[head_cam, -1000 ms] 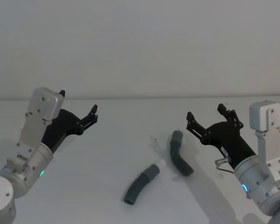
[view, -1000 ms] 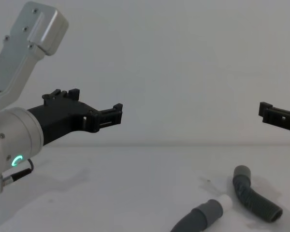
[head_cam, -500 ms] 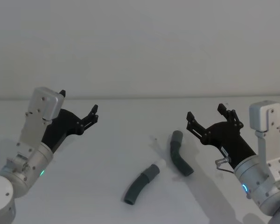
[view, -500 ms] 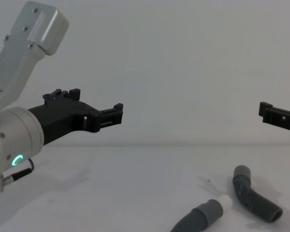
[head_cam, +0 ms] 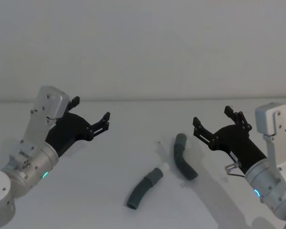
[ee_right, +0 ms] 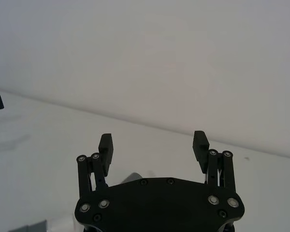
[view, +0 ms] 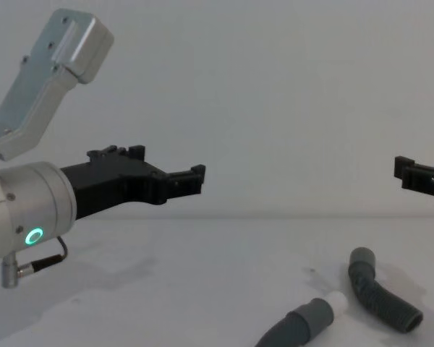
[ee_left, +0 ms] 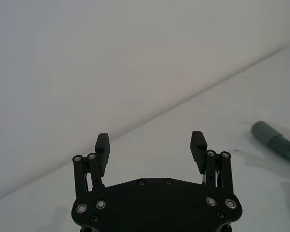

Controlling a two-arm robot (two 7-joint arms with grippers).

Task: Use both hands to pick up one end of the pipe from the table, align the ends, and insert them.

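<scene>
1. Your left gripper (head_cam: 91,110) hangs above the left part of the table (head_cam: 133,129), well clear of the surface. Its fingers are spread wide with nothing between them.
2. Your right gripper (head_cam: 212,117) hangs above the right part of the table. It is likewise spread wide and empty, with its tips pointing toward the far middle.
3. The pipe (head_cam: 142,190) lies flat on the table between the two grippers, nearer the right one, and neither gripper touches it. It shows as two lengths, one gently curved and closer to you, the other bent at an elbow and farther off.
4. The white-tipped cuff (head_cam: 156,174) caps the far end of the curved length. Its white tip (head_cam: 165,167) points at the bent length and sits just beside it, with a gap between them.
5. The plain grey cuff (head_cam: 181,140) caps the far end of the bent length, and its hollow mouth faces the wall (head_cam: 143,47).
6. You have a broad stretch of bare table between the left gripper and the pipe. On the right the margin is tighter, because the right gripper's tips sit near the bent length, though above it.
7. The table's far edge meets the wall behind both grippers. In the chest view both grippers ride high above the pipe.
</scene>
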